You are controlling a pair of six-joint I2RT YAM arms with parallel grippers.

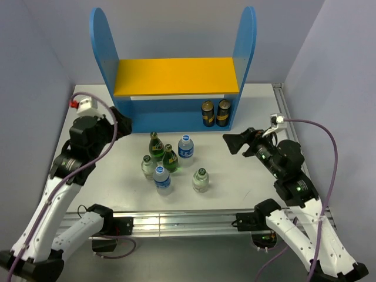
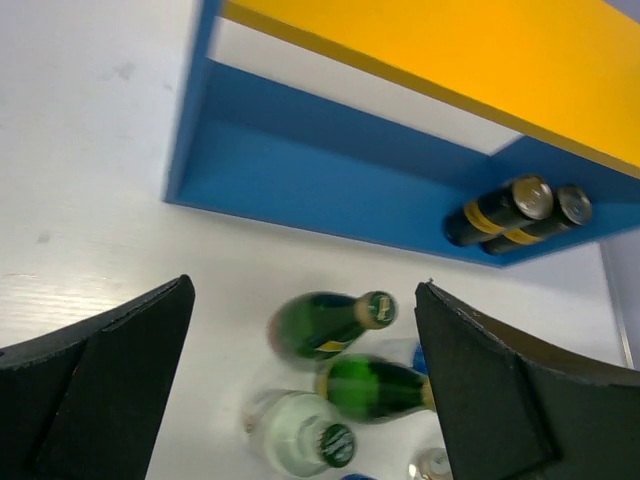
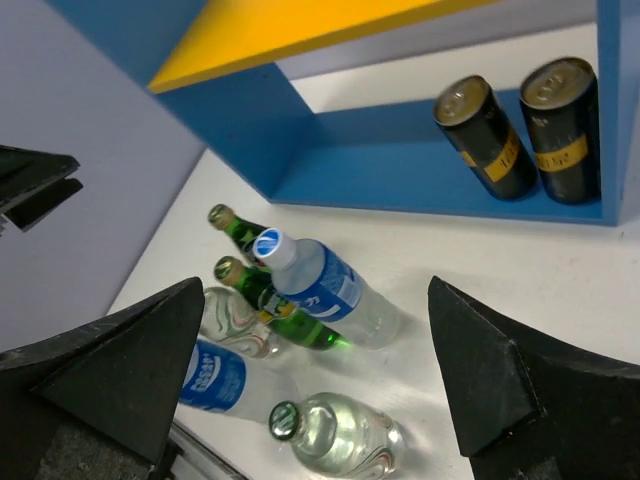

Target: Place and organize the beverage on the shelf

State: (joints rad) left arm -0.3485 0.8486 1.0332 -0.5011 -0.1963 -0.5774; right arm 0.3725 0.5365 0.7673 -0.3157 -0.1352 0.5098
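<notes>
Six beverage bottles stand grouped on the white table in front of the blue shelf (image 1: 176, 76). Two are green glass (image 1: 155, 145) (image 1: 170, 157), two are clear glass (image 1: 147, 167) (image 1: 201, 180), and two are blue-labelled water bottles (image 1: 185, 147) (image 1: 163, 179). My left gripper (image 1: 120, 123) hovers open to the left of the group; its wrist view looks down on the green bottles (image 2: 330, 322) between its spread fingers (image 2: 110, 360). My right gripper (image 1: 235, 143) is open to the right of the group, facing the far water bottle (image 3: 320, 285). Neither holds anything.
Two dark cans with yellow bands (image 1: 215, 113) stand at the right end of the shelf's lower level. The yellow upper board (image 1: 176, 75) carries nothing. Grey walls close in on both sides, and the table's metal front rail (image 1: 176, 220) runs between the arm bases.
</notes>
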